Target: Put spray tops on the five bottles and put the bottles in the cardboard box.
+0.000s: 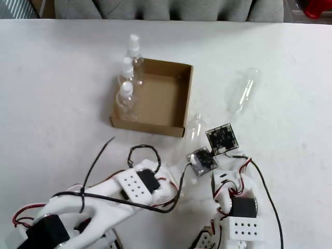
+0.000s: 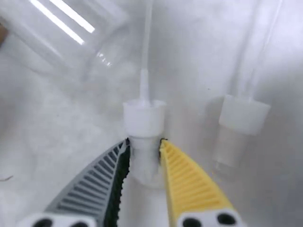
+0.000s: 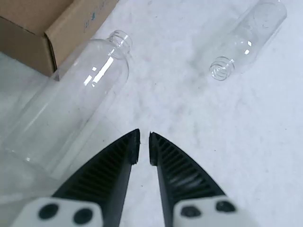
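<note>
A white table (image 1: 52, 78) is seen from above, with grey upholstery (image 1: 171, 8) lined up past its 12 o'clock edge. Near the middle a cardboard box (image 1: 161, 98) is set, open at the top. Along its 9 o'clock wall a row of three capped bottles (image 1: 127, 72) is stood upright; whether the farthest one is inside the wall or just outside it cannot be told. A clear uncapped bottle (image 1: 194, 129) is laid on its side at 5 o'clock from the box, just beside the near right corner, its open neck turned away from the arms. A second uncapped bottle (image 1: 244, 91) is laid on the table at 3 o'clock from the box, well apart from it, its open mouth turned toward the arms. Both arms are stretched in from the 6 o'clock edge, and their wrists are brought near the first uncapped bottle. The left gripper (image 2: 144, 146) is clamped on a white spray top (image 2: 144, 118) just below the collar, the dip tube (image 2: 147, 42) being pointed away from the wrist. Another spray top (image 2: 239, 118) is laid on the table just beside it, untouched. The right gripper (image 3: 144, 137) is held over bare table between the two uncapped bottles, its fingers drawn almost together with only a thin slit left and nothing gripped.
</note>
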Robot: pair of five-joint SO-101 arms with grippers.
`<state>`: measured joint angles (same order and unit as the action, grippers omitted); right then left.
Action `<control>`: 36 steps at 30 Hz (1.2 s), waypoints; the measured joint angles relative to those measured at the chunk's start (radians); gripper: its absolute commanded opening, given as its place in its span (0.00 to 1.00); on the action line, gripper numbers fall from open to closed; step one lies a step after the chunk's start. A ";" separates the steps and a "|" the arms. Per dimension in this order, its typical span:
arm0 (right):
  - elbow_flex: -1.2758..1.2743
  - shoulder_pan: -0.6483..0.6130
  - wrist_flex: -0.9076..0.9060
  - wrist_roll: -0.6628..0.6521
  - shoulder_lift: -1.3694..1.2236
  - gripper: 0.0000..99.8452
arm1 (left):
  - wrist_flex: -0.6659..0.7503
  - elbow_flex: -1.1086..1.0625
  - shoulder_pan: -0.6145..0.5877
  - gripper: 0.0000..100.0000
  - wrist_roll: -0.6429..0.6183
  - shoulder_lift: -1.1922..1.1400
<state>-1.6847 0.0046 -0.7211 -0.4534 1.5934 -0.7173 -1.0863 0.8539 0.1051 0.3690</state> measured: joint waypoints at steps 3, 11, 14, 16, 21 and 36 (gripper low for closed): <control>0.000 0.000 0.000 0.000 0.000 0.02 | -0.052 0.008 -0.012 0.04 0.069 0.003; 0.000 0.002 0.000 0.000 0.000 0.02 | -0.127 0.006 -0.117 0.04 0.224 0.048; 0.000 0.000 0.000 0.000 0.000 0.02 | -0.133 0.006 -0.221 0.04 0.333 0.048; 0.000 0.000 0.000 0.000 0.000 0.02 | -0.141 0.011 -0.299 0.04 0.399 0.057; 0.000 0.000 0.000 0.000 0.000 0.02 | -0.210 0.083 -0.433 0.12 0.489 0.063; 0.000 0.000 0.000 0.000 0.000 0.02 | -0.370 0.250 -0.420 0.17 0.084 0.061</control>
<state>-1.6847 0.0046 -0.7211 -0.4534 1.5934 -1.0871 -0.8362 0.4335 0.1895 0.4304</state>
